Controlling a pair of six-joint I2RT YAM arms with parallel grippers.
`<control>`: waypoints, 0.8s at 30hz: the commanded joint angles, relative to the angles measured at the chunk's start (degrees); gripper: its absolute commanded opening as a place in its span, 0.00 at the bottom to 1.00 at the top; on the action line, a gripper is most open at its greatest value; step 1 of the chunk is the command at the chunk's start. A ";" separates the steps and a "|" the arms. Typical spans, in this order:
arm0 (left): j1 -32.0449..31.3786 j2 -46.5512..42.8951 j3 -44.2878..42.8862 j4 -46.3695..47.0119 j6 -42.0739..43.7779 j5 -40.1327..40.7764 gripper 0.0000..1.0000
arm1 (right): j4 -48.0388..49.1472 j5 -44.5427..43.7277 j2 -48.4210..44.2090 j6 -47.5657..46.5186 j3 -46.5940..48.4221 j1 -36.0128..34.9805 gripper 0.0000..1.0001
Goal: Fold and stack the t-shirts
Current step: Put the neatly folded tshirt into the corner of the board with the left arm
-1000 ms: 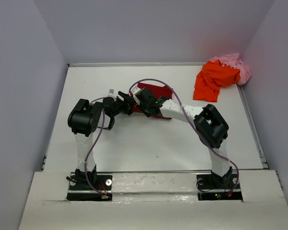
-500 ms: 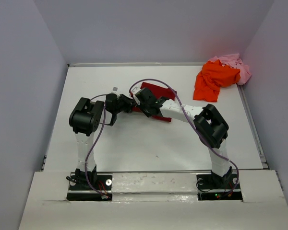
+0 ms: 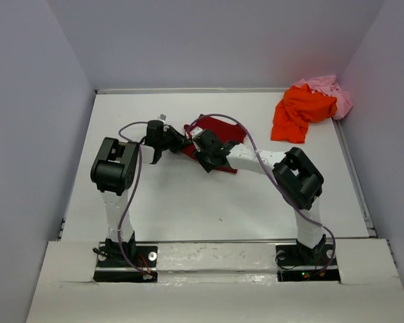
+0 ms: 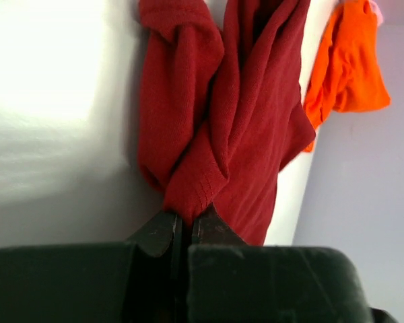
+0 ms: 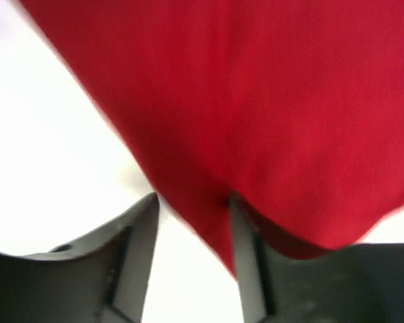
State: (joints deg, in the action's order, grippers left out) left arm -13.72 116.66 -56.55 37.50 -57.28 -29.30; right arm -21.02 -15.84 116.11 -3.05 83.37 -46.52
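At the middle of the table (image 3: 188,202), a bunched edge of the dark red t-shirt (image 4: 249,134) is being pinched by the left gripper (image 4: 185,225), jaws pressed together. The right gripper (image 5: 192,202) is being opened, with cloth between its fingers but ungripped. The bright orange t-shirt (image 3: 299,111) and pale pink t-shirt (image 3: 326,87) are being left crumpled in the far right corner. All folding and stacking is judged outstanding.

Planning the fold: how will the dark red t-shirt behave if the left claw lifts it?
Probably floppy: the dark red t-shirt lies in twisted folds ahead of the left claw. Likely light, being thin cloth held by one small pinch.
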 commanded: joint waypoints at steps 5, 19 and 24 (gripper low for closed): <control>6.06 -3.99 -17.85 -26.32 18.06 7.75 0.00 | -0.53 6.59 -10.37 14.99 -11.20 0.12 0.64; 14.75 13.67 -51.08 -47.95 32.30 9.08 0.00 | 7.91 14.33 -22.33 21.33 -26.94 -1.99 0.64; 17.75 19.82 -59.80 -50.95 34.69 9.44 0.00 | 9.41 15.40 -22.95 21.59 -29.67 -1.99 0.64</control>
State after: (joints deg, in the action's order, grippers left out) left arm 1.76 135.87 -109.67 -9.37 -26.46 -19.84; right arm -15.75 -2.31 95.24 17.39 55.07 -48.10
